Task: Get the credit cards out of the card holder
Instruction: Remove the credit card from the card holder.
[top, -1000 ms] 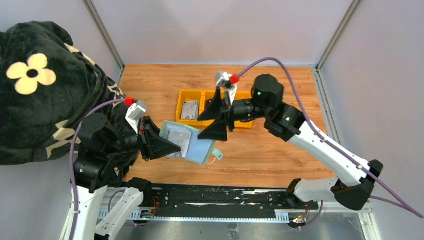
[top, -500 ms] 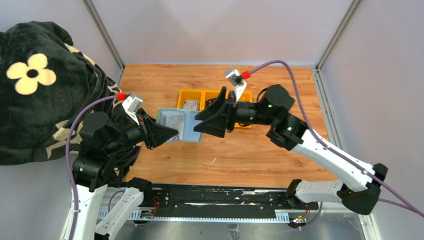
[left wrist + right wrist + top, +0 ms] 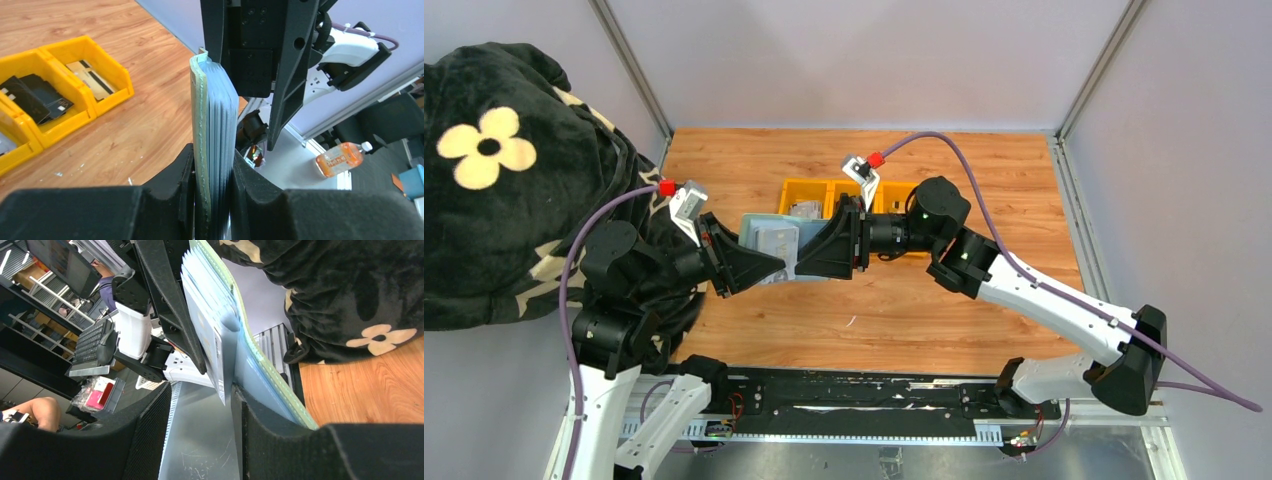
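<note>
1 card holder (image 3: 769,238). 1 yellow tray (image 3: 107,95) w/ 3 compartments. Cards in tray: approx. 2 black cards (image 3: 37,95), 1 beige card (image 3: 92,79), 1 grey card (image 3: 804,212). 2 arms: left arm (image 3: 624,270), right arm (image 3: 1024,295). 1 orange bottle (image 3: 340,156). 1 flower-print fleece (image 3: 514,200).

Card holder (image 3: 769,240) — sage-green outside, pale grey-blue within; divided tray (image 3: 809,184) yellow; fleece (image 3: 514,230) black with cream flowers; tabletop (image 3: 994,180) — orange-brown wood grain; cable (image 3: 929,134) purple.

bright even light, soft shadows, blurry wrist-view foregrounds
</note>
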Controlling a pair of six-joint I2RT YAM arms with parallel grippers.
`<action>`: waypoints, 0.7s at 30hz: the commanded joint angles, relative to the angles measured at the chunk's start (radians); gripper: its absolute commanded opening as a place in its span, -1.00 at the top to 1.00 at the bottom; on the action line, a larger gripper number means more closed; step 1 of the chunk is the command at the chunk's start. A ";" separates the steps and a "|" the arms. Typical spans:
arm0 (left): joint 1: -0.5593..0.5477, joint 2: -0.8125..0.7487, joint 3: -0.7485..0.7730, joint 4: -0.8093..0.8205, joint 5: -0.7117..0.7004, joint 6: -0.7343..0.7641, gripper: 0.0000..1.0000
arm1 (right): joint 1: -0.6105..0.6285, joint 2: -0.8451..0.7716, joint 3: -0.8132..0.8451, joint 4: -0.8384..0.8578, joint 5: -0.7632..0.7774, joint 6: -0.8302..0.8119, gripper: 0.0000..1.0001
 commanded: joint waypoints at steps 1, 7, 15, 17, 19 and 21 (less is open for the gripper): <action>0.000 0.000 -0.007 0.117 0.126 -0.074 0.97 | 0.005 0.023 -0.008 0.081 -0.023 0.031 0.02; 0.000 -0.001 -0.015 0.160 0.170 -0.124 0.94 | 0.004 0.043 -0.016 0.175 -0.052 0.085 0.28; 0.000 -0.010 -0.038 0.245 0.245 -0.224 0.54 | 0.004 0.033 -0.063 0.317 -0.046 0.159 0.86; 0.000 -0.012 -0.049 0.265 0.260 -0.254 0.38 | 0.004 0.027 -0.073 0.334 -0.048 0.166 0.98; 0.000 -0.011 -0.056 0.287 0.274 -0.288 0.27 | 0.004 0.021 -0.081 0.336 -0.053 0.166 1.00; 0.000 -0.011 -0.064 0.323 0.292 -0.323 0.20 | 0.004 0.014 -0.095 0.346 -0.055 0.166 1.00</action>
